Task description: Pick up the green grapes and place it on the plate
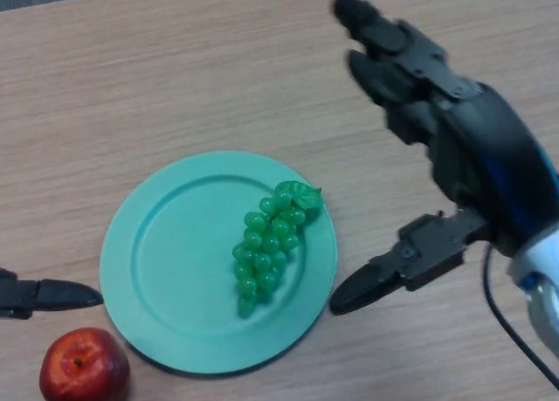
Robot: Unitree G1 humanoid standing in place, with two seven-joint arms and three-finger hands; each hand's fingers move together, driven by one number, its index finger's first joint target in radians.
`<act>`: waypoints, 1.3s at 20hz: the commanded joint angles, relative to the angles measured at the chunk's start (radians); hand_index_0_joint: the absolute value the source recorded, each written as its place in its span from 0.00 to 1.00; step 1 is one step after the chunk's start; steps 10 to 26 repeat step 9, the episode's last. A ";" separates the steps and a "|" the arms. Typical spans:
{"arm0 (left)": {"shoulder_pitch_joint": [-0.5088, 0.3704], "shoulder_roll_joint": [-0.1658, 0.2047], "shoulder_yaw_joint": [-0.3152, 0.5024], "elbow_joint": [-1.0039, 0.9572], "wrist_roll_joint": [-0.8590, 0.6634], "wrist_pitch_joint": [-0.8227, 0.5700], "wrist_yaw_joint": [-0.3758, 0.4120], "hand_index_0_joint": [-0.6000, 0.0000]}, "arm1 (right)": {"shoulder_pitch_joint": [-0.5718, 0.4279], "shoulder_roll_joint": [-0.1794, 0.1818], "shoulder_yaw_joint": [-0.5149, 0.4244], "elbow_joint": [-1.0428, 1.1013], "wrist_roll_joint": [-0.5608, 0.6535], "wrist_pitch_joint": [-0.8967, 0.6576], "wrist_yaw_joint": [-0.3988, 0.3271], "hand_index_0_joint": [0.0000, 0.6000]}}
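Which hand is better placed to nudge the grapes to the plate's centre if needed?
Right. The right hand is open beside the plate, on the side where the green grapes lie. The left hand shows only at the left edge.

Soft, even light falls from overhead, and the tabletop (175,69) is bright across almost its whole width, with only a darker strip in the far left corner. Shadows are faint and loose-edged: a thin dark band under the plate's (131,244) near rim, and a pale smudge beneath the right hand (463,148). Small white glints sit on the grapes (266,248) and on the apple (85,366). The hand's black shell carries a dull bluish sheen. No harsh glare shows anywhere.
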 commanded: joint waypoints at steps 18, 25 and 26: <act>0.026 0.002 0.027 -0.114 0.017 -0.073 -0.030 1.00 | -0.026 0.005 -0.031 -0.068 0.008 -0.174 -0.115 0.00; 0.026 0.002 0.027 -0.114 0.017 -0.073 -0.030 1.00 | -0.026 0.005 -0.031 -0.068 0.008 -0.174 -0.115 0.00; 0.026 0.002 0.027 -0.114 0.017 -0.073 -0.030 1.00 | -0.026 0.005 -0.031 -0.068 0.008 -0.174 -0.115 0.00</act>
